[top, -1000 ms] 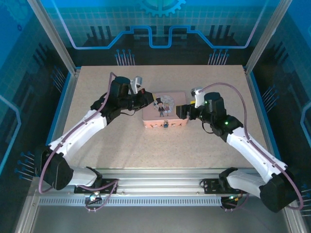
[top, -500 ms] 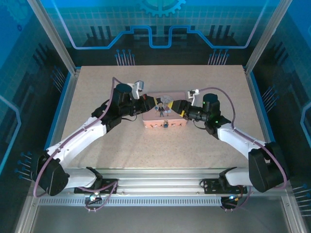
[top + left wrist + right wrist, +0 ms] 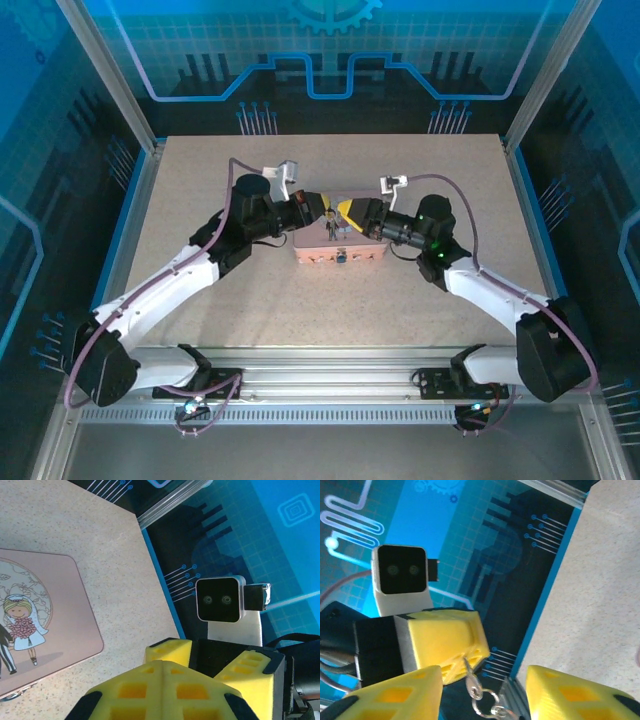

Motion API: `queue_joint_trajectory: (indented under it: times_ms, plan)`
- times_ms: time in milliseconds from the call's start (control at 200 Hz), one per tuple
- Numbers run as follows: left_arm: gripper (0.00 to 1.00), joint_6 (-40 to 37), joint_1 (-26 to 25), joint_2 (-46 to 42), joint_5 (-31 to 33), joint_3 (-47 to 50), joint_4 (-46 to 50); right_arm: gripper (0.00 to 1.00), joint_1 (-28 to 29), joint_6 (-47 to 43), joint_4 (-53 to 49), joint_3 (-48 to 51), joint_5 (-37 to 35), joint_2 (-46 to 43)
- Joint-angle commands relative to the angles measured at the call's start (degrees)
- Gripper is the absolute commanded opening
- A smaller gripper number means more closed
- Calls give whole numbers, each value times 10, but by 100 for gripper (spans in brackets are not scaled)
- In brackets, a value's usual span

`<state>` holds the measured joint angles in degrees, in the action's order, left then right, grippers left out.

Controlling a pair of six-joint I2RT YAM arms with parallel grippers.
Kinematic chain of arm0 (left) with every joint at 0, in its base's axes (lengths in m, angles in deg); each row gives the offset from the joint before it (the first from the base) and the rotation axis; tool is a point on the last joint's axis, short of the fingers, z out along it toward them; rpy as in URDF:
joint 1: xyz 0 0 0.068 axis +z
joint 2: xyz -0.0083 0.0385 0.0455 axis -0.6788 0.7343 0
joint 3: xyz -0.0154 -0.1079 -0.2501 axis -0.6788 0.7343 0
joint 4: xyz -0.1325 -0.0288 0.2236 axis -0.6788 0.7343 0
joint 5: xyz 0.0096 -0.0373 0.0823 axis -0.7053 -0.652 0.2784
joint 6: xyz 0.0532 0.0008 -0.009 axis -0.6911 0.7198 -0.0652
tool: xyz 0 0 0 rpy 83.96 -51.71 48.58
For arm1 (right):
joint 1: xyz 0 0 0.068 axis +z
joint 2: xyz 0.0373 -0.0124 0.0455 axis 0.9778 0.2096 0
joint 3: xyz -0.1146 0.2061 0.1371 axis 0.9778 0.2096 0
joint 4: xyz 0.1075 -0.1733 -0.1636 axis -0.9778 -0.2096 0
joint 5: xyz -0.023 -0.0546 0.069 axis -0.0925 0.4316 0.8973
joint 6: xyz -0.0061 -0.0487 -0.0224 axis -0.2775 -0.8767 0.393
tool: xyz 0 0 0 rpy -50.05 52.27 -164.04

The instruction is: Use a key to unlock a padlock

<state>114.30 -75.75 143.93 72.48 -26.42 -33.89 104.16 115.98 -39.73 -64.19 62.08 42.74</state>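
Top external: 2 grippers meet over the box (image 3: 315, 252).
Left gripper (image 3: 322, 205) pinches the key (image 3: 470, 677); right gripper (image 3: 346, 211) gapes wide around it. Padlock (image 3: 342, 257) sits at the box's near edge, mid-table.

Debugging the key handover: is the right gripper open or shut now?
Open. The right gripper has its fingers wide apart; the key hangs between them from the shut left gripper.

From where I stand I count two grippers, the left gripper (image 3: 326, 205) and the right gripper (image 3: 345, 209), one pink box (image 3: 365, 250) in the middle of the table (image 3: 200, 200), one tiny padlock (image 3: 341, 259) on its near side, and one key (image 3: 471, 679).
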Motion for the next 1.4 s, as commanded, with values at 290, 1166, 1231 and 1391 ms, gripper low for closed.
queue_joint_trajectory:
  times_ms: [290, 1166, 1231, 1391]
  plan:
    - [0, 30, -6, -28, 18, 25, -72, 32, 23, 36, 104, -43, 34, 42]
    - [0, 39, -6, -67, 58, 59, -99, 19, 40, 29, 114, -34, 46, 35]
    - [0, 40, -7, -69, 58, 60, -99, 16, 40, 30, 116, -35, 46, 37]
    - [0, 43, -6, -71, 57, 63, -104, 4, 40, 30, 118, -35, 45, 38]
